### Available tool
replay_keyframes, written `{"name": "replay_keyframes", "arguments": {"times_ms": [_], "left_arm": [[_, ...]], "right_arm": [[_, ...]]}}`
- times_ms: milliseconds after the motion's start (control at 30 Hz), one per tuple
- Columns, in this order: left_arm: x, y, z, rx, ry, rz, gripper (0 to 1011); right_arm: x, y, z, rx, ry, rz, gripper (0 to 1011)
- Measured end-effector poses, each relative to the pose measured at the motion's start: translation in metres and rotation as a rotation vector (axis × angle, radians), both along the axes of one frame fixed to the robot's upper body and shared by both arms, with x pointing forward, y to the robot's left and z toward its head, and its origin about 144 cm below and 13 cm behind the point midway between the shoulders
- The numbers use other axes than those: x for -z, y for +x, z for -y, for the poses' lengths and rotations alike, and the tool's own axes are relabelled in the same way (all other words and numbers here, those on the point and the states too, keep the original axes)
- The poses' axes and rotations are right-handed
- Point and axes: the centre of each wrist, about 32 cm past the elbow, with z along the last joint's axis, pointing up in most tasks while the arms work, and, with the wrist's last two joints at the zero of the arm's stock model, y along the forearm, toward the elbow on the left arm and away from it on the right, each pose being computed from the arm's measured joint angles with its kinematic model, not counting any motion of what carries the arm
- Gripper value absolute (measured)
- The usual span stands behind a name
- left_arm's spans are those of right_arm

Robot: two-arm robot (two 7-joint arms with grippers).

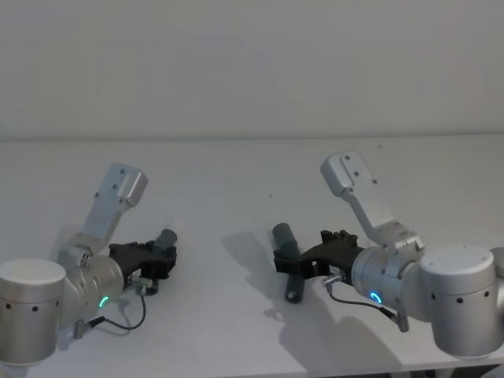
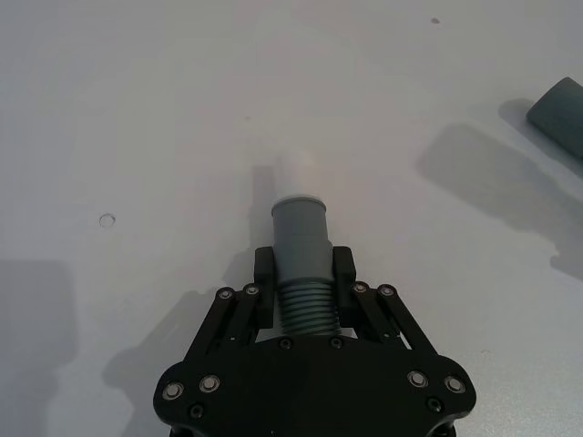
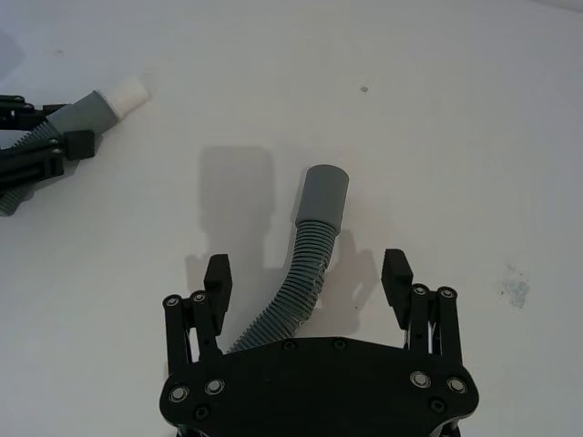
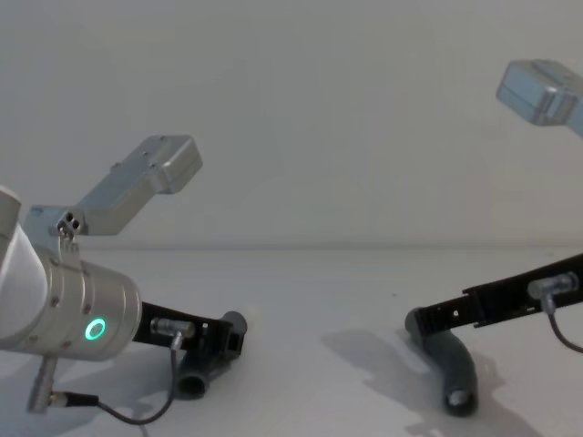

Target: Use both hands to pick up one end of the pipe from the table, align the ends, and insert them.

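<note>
left gripper (image 2: 303,273) is clamping the white-tipped pipe piece (image 2: 300,232), lower left of the head view; right gripper (image 3: 308,273), jaws apart, is straddling the open-cuffed piece (image 3: 308,250), lower centre. likely light and bendy, so hold near the stiffer cuff (image 3: 322,193).

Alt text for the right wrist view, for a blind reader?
The black two-finger right gripper stands open around a dark-grey ribbed hose piece over the white table. Farther off, the left gripper clamps a second, white-tipped hose piece.
</note>
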Motion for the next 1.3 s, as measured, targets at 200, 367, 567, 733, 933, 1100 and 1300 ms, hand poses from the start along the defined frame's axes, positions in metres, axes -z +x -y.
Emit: {"name": "replay_keyframes", "arguments": {"times_ms": [200,367,567,733,933,1100,1300], "left_arm": [[0.000,0.000,0.000,0.000,0.000,0.000,336],[0.000,0.000,0.000,0.000,0.000,0.000,336],[0.000,0.000,0.000,0.000,0.000,0.000,336],[0.000,0.000,0.000,0.000,0.000,0.000,336],[0.000,0.000,0.000,0.000,0.000,0.000,336],[0.000,0.000,0.000,0.000,0.000,0.000,336],[0.000,0.000,0.000,0.000,0.000,0.000,336]], "right_arm": [[0.002,0.004,-0.003,0.012,-0.004,-0.008,1002],[0.006,0.006,-0.005,0.025,-0.008,-0.014,1002],[0.009,0.010,-0.008,0.048,-0.007,-0.012,1002],[0.013,0.012,-0.011,0.064,-0.006,-0.010,1002],[0.016,0.013,-0.013,0.073,-0.006,-0.012,1002],[0.018,0.014,-0.014,0.077,-0.006,-0.015,1002],[0.020,0.015,-0.016,0.079,-0.007,-0.023,1002]]}}
